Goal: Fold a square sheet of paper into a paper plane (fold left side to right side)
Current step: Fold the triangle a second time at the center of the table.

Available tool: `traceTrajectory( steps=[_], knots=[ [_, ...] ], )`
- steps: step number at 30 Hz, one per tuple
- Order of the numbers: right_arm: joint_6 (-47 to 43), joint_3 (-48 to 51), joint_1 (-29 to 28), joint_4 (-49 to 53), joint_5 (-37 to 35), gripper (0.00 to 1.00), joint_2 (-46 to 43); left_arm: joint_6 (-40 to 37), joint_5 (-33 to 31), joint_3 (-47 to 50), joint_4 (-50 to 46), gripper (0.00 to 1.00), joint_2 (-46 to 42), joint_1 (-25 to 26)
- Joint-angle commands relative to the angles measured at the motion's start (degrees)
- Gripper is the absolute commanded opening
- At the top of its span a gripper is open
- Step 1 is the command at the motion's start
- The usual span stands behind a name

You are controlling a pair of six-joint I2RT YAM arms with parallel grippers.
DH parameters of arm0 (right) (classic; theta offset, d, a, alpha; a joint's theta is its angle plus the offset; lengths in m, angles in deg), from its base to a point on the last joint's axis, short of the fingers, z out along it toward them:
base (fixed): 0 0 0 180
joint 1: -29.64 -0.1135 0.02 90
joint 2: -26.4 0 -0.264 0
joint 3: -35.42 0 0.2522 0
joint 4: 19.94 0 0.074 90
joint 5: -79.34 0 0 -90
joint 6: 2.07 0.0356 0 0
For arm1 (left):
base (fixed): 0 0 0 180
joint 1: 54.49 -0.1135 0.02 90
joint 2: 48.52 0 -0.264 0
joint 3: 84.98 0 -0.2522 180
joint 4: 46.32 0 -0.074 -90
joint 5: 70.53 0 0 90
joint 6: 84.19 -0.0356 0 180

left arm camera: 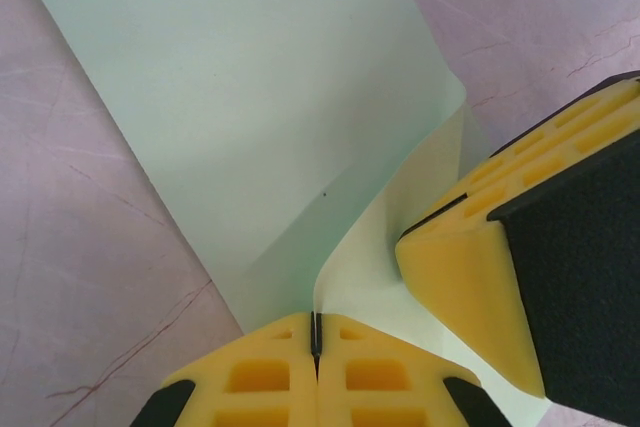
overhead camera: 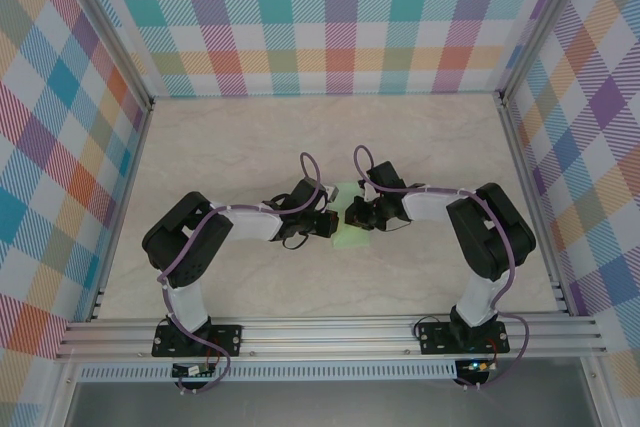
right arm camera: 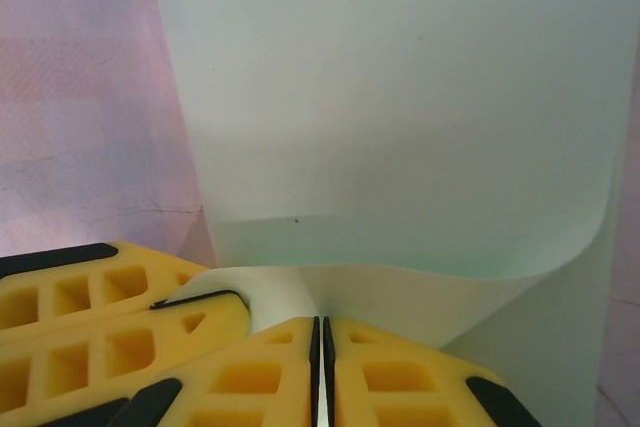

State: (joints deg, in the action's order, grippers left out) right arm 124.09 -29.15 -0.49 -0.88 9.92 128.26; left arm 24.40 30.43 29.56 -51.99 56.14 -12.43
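Item: square sheet of paper (left arm camera: 250, 97) is curling upward, mid-fold. Left gripper (left arm camera: 315, 349) is clenching its lifted edge, and right gripper is slightly open beside it.

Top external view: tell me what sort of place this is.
Probably a lab robot cell: checked walls, an aluminium frame around a marble-look table, left arm and right arm bolted at its near edge.

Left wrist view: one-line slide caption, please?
Left gripper pinches the raised edge of the square sheet of paper, curled up off the marble table.
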Motion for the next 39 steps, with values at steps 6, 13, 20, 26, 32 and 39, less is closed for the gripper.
traceTrajectory(
  steps=[6, 13, 20, 26, 32, 39],
  knots=[
    [-2.0, -0.6, -0.3, 4.5, -2.6, 0.13, 0.7, -0.3, 1.3, -0.9, -1.6, 0.07, 0.4, -0.5],
    [-1.6, 1.0, -0.3, 5.2, -3.4, 0.13, 1.4, 0.6, 1.3, -0.8, -3.6, 0.19, -5.8, -0.6],
    [-1.3, 1.1, -0.4, 4.7, -3.3, 0.13, 1.4, 1.0, 1.0, 1.8, -5.8, 0.3, -14.3, -0.7],
    [-1.3, 1.1, -0.4, 4.5, -3.2, 0.13, 1.2, 4.7, 13.6, 4.9, 1.7, 0.28, -13.6, -0.4],
    [-1.3, 0.8, -0.4, 4.9, -3.2, 0.13, 1.2, 7.2, 18.7, 4.0, 5.7, 0.26, -7.9, 0.1],
    [-1.4, 0.6, -0.4, 5.1, -3.2, 0.13, 1.2, 6.8, 18.9, 3.0, 5.2, 0.25, -3.2, 0.2]
  ],
)
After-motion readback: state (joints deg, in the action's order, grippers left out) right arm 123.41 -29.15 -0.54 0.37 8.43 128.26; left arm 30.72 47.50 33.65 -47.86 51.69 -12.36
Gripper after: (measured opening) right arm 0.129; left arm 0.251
